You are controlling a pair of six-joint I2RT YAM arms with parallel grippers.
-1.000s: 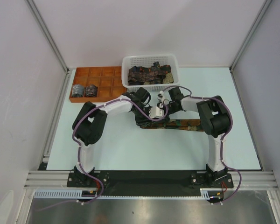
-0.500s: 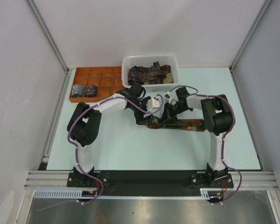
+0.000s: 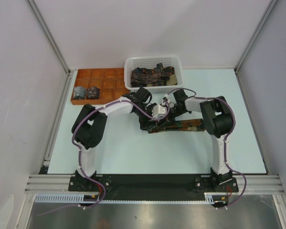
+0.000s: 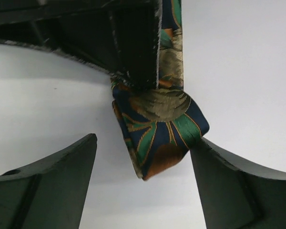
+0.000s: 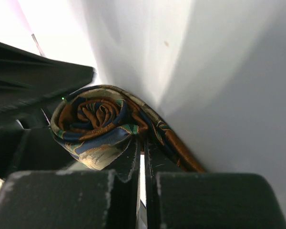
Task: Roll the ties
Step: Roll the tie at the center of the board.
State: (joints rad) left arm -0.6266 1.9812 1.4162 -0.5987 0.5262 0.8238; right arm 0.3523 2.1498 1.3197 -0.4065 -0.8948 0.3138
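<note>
The tie you're working on lies mid-frame in the top view. Its loose length runs left to right and the rolled end is at its left. That roll sits between the fingers of your left gripper, which are spread wide either side of it. Your right gripper has its jaws pressed together right at the roll, but I can't tell if any cloth is caught between them. I'd say the left is better placed to close on it.

Count:
- One tie on the table.
- Two rolled bundles in the tray, upper left.
- A heap in the basket, too tangled to count.
</note>
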